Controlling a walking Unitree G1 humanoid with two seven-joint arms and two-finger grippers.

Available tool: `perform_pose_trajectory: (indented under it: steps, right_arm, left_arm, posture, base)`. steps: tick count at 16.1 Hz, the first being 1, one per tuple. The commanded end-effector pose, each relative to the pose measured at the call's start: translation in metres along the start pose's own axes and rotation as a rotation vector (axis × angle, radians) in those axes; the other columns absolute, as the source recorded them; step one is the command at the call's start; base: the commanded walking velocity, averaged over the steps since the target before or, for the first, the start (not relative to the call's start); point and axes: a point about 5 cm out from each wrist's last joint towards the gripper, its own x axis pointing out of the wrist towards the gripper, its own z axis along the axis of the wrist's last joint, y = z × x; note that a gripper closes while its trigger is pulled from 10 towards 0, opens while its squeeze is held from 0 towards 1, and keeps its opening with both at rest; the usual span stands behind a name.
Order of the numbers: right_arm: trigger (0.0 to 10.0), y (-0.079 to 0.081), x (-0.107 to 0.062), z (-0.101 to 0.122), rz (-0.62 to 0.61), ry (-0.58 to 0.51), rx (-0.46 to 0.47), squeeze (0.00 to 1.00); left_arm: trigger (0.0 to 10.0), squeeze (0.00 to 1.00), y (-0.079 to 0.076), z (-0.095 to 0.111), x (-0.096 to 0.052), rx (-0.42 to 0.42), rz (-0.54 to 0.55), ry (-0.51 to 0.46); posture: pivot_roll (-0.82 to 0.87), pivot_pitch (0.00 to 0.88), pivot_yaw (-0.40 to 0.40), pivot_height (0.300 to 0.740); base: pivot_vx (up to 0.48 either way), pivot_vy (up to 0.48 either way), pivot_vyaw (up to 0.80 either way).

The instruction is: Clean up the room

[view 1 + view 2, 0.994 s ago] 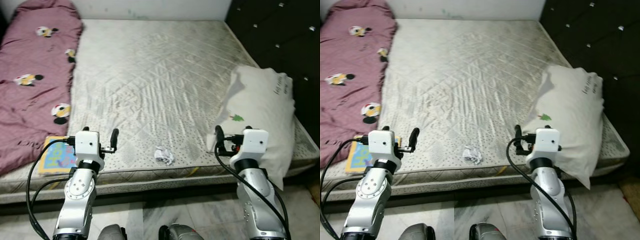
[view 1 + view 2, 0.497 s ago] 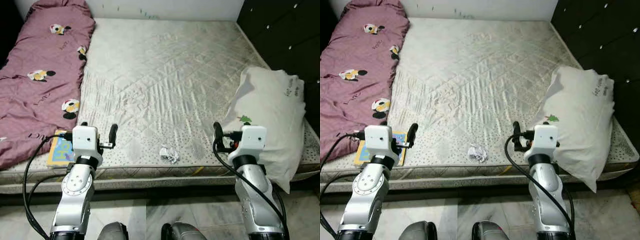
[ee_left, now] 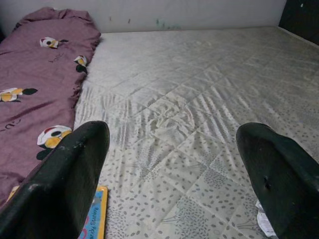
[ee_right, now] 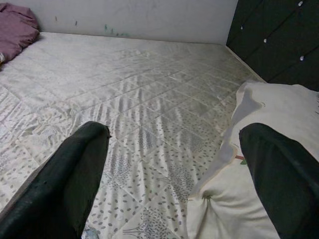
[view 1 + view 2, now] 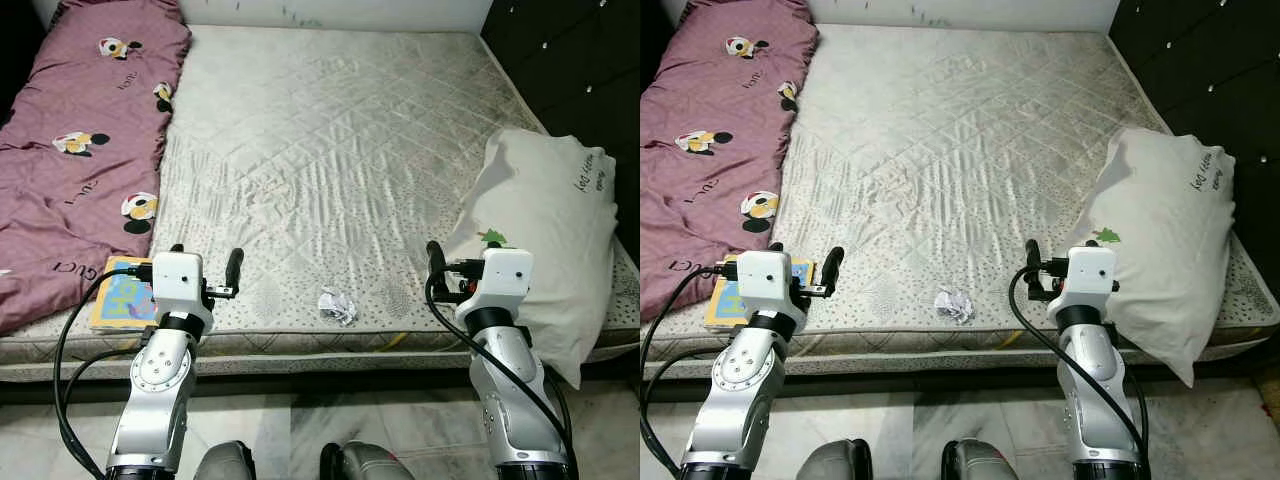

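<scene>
A crumpled white paper [image 5: 337,305] lies on the bare quilted mattress [image 5: 330,150] near its front edge, between my two arms. A colourful book [image 5: 118,300] rests at the front left corner, partly on the pink blanket [image 5: 70,130]. A white pillow [image 5: 545,230] leans over the right front edge. My left gripper [image 3: 172,130] is open and held above the front edge, left of the paper, with nothing between its fingers. My right gripper [image 4: 173,131] is open too, right of the paper and beside the pillow [image 4: 259,164].
A black tufted panel [image 5: 580,60] stands along the bed's right side and a pale wall [image 5: 330,10] runs behind it. Marble floor [image 5: 400,430] lies between me and the bed frame. The wide middle of the mattress is bare.
The whole view has shifted slightly, so the camera moved: the bed now sits a little higher in frame. Both arms hold the same raised pose, grippers still open.
</scene>
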Motion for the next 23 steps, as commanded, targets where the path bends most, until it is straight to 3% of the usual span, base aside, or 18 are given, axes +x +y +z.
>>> perform_pose_trajectory:
  steps: [1,7,15,23]
  right_arm:
    - [10.0,-0.0022,-0.0007,-0.0038,-0.007,0.019,-0.004,0.00]
    - [10.0,-0.0036,-0.0036,-0.0076,-0.003,0.044,0.014,0.00]
    - [10.0,-0.0016,-0.0040,-0.0081,0.019,0.043,0.017,0.00]
    - [10.0,0.0044,-0.0036,-0.0112,0.050,0.076,-0.007,0.00]
  left_arm:
    - [10.0,0.00,0.0004,-0.0014,-0.0029,0.003,0.004,0.013]
    - [10.0,0.00,0.0056,-0.0053,-0.0080,0.006,0.059,0.027]
    - [10.0,0.00,0.0059,-0.0064,-0.0081,0.012,0.080,0.032]
    - [10.0,0.00,0.0075,-0.0074,-0.0095,0.008,0.109,0.039]
  posture:
    - [-0.01,0.144,-0.062,0.740]
    - [-0.01,0.147,-0.066,0.740]
    - [-0.01,0.139,-0.070,0.641]
    - [-0.01,0.151,-0.078,0.641]
  base:
    - [0.000,0.000,0.00]
    - [0.000,0.000,0.00]
    - [0.000,0.000,0.00]
    - [0.000,0.000,0.00]
